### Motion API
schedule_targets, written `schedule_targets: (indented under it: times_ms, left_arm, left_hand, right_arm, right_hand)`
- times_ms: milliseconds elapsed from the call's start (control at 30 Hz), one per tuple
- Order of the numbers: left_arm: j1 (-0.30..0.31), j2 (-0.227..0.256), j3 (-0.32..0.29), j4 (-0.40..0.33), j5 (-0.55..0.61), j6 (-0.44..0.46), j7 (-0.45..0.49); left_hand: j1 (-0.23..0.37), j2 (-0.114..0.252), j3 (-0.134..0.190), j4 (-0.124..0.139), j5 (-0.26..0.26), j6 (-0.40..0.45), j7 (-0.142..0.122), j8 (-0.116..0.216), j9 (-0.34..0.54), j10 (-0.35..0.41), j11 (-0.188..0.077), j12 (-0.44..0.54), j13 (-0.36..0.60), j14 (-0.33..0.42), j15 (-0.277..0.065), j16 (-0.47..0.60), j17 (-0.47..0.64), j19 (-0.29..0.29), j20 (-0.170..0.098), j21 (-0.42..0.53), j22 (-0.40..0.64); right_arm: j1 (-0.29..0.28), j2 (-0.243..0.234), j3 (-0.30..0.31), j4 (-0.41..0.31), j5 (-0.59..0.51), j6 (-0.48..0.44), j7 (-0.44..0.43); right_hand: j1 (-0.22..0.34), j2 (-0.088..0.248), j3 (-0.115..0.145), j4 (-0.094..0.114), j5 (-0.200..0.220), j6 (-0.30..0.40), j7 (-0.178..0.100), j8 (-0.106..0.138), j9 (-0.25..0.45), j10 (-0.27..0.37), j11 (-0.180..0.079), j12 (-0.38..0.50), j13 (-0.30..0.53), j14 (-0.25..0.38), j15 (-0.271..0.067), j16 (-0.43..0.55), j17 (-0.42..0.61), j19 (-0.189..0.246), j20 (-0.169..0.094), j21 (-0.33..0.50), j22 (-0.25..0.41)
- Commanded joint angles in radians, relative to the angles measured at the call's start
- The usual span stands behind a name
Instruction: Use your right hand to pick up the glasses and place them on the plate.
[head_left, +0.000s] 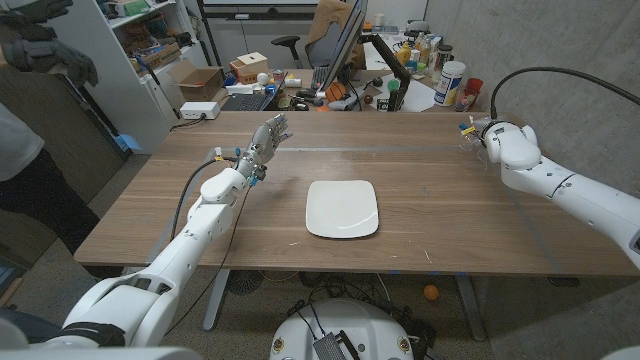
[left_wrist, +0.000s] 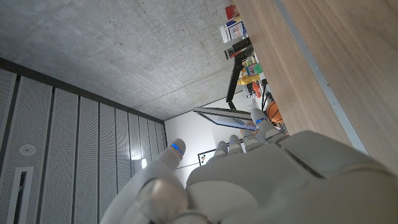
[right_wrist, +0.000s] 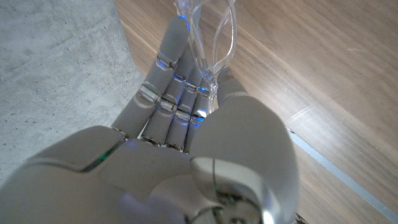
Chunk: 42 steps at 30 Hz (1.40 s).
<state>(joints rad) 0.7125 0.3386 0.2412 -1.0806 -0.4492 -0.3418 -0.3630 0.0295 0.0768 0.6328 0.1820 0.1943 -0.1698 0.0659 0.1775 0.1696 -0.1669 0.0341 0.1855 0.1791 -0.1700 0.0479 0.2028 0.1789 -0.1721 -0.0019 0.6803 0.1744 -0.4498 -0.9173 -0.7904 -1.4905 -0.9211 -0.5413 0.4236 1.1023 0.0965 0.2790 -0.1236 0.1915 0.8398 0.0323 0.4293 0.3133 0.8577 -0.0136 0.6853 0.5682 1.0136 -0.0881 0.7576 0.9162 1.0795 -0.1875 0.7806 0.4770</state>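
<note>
Wooden table (head_left: 420, 215) stretches across the head view, with a cluttered desk behind its far edge and shelves at the far left. Clear glasses (right_wrist: 208, 37) show in the right wrist view as transparent loops of frame rising between the fingers (right_wrist: 171, 93) and thumb of the right hand (right_wrist: 205, 143), which pinches them above the wood. In the head view the right hand (head_left: 485, 135) hangs over the table's far right corner, and the glasses (head_left: 468, 133) are only a faint glint at its fingertips, too small to make out in shape. They are off the table and well apart from the plate.

White, square plate (head_left: 342, 208) lies flat near the middle of the table, a little toward the near edge, with nothing on it.

Left hand (head_left: 267, 140) is raised over the far left part of the table, fingers spread and reaching toward the far edge, holding nothing. In the left wrist view its back (left_wrist: 273, 180) sits low in the picture with fingertips apart, pointing past the table's edge toward a monitor (left_wrist: 227, 115) and bottles on the desk behind.

At the left edge of the head view a person (head_left: 25, 130) in dark trousers stands beside the table, one gloved hand (head_left: 45, 50) raised near the shelves (head_left: 140, 50).
</note>
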Motion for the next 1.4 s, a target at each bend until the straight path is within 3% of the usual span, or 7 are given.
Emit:
schedule_targets:
  times_ms: [33, 600, 1400]
  left_arm:
    - [-0.011, -0.009, -0.001, 0.029, -0.003, -0.01, -0.015]
    - [-0.017, -0.015, 0.001, 0.034, 0.005, -0.01, -0.024]
    - [0.035, 0.01, -0.005, -0.045, -0.005, 0.0, 0.006]
  left_hand:
    - [-0.012, 0.101, 0.007, 0.0, 0.005, -0.055, 0.001, 0.003, 0.004, -0.086, 0.001, 0.006, 0.002, -0.072, 0.004, 0.0, 0.004, -0.08, 0.009, -0.003, 0.003]
    - [-0.012, 0.1, 0.006, 0.0, 0.005, -0.055, 0.0, 0.003, 0.004, -0.087, 0.001, 0.005, 0.002, -0.072, 0.004, 0.0, 0.004, -0.078, 0.009, -0.008, 0.003]
    - [-0.012, 0.101, 0.005, 0.0, 0.005, -0.056, 0.0, 0.003, 0.004, -0.086, 0.0, 0.006, 0.001, -0.072, 0.003, -0.001, 0.003, -0.077, 0.01, -0.015, 0.003]
  right_arm:
    - [-0.05, -0.03, 0.046, -0.072, -0.012, 0.021, -0.037]
    - [-0.161, -0.096, 0.132, -0.218, -0.026, 0.087, -0.132]
    - [-0.205, -0.106, 0.215, -0.334, -0.027, 0.216, -0.119]
  right_hand:
    - [0.064, 0.069, 0.004, 0.008, 0.004, 0.054, -0.048, 0.01, 0.007, 0.007, -0.007, 0.007, 0.004, 0.078, -0.13, -0.011, 0.007, -0.015, -0.022, 0.008, 0.001]
    - [0.058, 0.067, 0.005, 0.014, 0.008, 0.059, -0.058, 0.015, 0.015, 0.009, -0.017, 0.015, 0.019, 0.07, -0.13, -0.037, 0.029, -0.039, -0.024, 0.027, -0.007]
    - [0.056, 0.065, 0.006, 0.016, 0.011, 0.062, -0.062, 0.017, 0.021, 0.01, -0.024, 0.018, 0.028, 0.08, -0.131, -0.059, 0.051, -0.05, -0.025, 0.055, -0.018]
